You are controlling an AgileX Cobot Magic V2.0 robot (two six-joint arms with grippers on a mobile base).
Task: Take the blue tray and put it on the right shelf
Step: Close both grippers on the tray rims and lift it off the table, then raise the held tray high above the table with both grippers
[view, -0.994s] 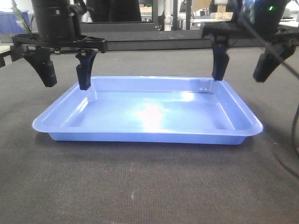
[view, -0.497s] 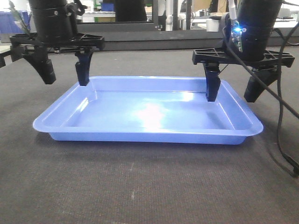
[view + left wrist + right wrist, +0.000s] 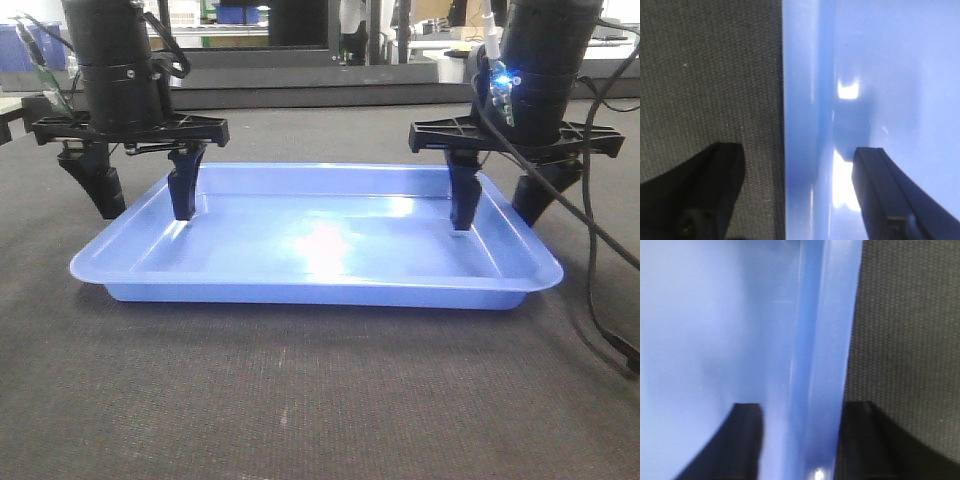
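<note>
The blue tray [image 3: 300, 290] lies flat on the dark grey table cloth [image 3: 300, 400]. My left gripper [image 3: 142, 200] is open and straddles the tray's left rim [image 3: 800, 100], one finger outside on the cloth and one inside the tray. In the left wrist view that gripper [image 3: 797, 151] has a wide gap round the rim. My right gripper [image 3: 498, 205] is open astride the right rim [image 3: 830, 315], with its fingers standing closer to the rim in the right wrist view [image 3: 804, 410]. The right shelf is out of view.
A black cable [image 3: 600, 290] hangs from the right arm down to the cloth at the right edge. Behind the table runs a dark frame [image 3: 300, 75], with dark-blue bins [image 3: 15, 45] at the far left.
Both grippers have come down. The right one also moved left and nearer, so it now straddles the right rim. The tray has not moved.
</note>
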